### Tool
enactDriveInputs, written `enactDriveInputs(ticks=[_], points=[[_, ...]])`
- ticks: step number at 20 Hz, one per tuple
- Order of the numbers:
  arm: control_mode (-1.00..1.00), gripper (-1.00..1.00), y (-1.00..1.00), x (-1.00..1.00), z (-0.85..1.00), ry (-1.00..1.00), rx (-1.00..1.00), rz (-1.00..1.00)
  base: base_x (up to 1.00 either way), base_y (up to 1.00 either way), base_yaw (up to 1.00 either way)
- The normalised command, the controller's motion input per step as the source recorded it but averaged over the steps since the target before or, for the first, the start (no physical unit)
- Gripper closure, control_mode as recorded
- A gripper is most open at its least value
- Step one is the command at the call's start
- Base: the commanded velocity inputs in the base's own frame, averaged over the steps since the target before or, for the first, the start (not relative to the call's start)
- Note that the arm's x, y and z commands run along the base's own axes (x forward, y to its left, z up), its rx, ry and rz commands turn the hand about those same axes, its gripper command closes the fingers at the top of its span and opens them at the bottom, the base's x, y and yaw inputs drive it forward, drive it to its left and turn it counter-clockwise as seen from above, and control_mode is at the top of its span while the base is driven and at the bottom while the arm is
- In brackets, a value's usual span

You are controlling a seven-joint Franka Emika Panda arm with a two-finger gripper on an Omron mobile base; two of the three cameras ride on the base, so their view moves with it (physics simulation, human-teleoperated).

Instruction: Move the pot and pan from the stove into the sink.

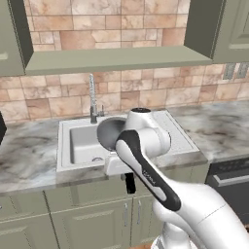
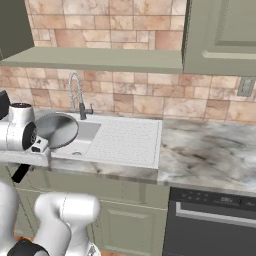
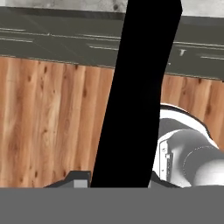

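Nearest the hand camera, the small shiny steel frying pan's (image 2: 56,130) long black handle (image 3: 135,94) runs up between the jaws, clenched on it. Its tilted bowl hangs over the pale rectangular sink (image 1: 80,146), seemingly poised for lowering in.

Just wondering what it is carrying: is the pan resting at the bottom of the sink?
No: the pan hangs tilted on edge above the sink.

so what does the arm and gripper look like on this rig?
The arm has glossy white rounded shells with a black band along one link, carrying small pale lettering too small to read. Joints are fat white cylinders, one with a dark-rimmed cap. No loose cables are visible. The gripper has small dark fingertips on a white block-shaped hand.
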Motion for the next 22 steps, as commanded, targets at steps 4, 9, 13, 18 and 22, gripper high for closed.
enactDriveInputs(ticks=[4,9,13,18,22], points=[[-1.00,1.00,-0.05,0.50,-0.07,0.07,0.00,0.06,0.00,0.00,0.00],[-1.00,1.00,-0.10,0.33,-0.15,0.05,0.00,0.09,0.00,0.00,0.00],[-1.00,1.00,0.00,0.37,-0.15,0.08,0.00,0.06,0.00,0.00,0.00],[-1.00,1.00,0.00,0.30,-0.13,0.11,-0.01,0.05,0.00,0.00,0.00],[-1.00,1.00,0.03,0.38,-0.09,0.14,-0.06,0.03,0.00,0.00,0.00]])
